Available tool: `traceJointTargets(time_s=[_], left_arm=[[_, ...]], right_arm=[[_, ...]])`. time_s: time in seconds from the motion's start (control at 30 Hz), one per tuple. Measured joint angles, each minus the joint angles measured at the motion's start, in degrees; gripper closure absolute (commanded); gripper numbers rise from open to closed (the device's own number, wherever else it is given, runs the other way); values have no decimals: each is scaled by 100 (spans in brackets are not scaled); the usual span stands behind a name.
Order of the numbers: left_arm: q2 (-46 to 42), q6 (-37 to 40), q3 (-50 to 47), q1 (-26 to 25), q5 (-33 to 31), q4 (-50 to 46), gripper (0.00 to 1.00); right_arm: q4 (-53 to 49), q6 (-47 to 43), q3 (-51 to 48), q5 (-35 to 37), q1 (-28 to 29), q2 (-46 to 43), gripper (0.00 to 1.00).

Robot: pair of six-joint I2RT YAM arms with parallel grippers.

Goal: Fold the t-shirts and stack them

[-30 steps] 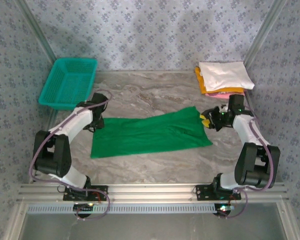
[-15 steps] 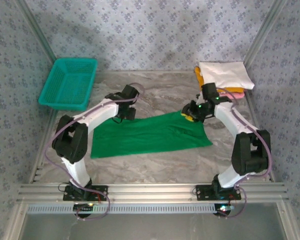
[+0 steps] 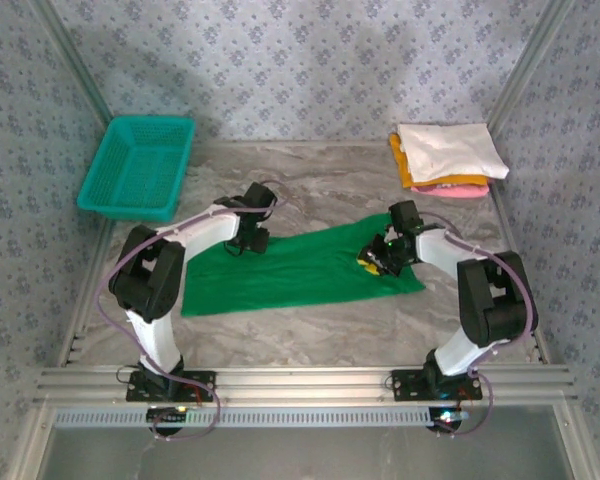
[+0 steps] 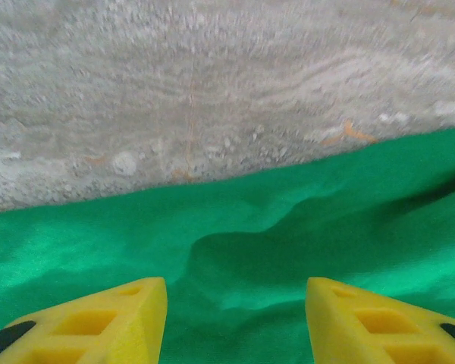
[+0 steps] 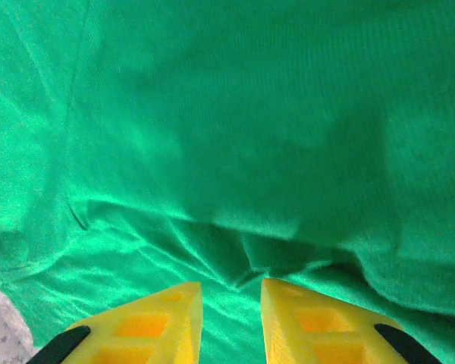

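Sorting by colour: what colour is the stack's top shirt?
The top shirt is white; top view shows it best.

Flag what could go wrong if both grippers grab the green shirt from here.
1. The left gripper hangs open right at the far edge of the green t-shirt, beside bare table. It may close short and miss the hem.
2. The right gripper, its jaws narrowly apart, sits over a wrinkle. It may pinch only the top layer, so the fold would likely bunch.
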Motion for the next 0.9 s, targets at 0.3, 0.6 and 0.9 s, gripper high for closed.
traceJointTargets(time_s=[0.3, 0.6, 0.9], left_arm=[[-2, -17, -356, 103, -24, 42, 49], [-11, -20, -356, 114, -26, 57, 49], [-11, -63, -356, 114, -109, 57, 50]], right_arm=[[413, 101, -7, 90, 0, 308, 70], [756, 234, -48, 90, 28, 420, 91], [535, 240, -15, 153, 37, 343, 100]])
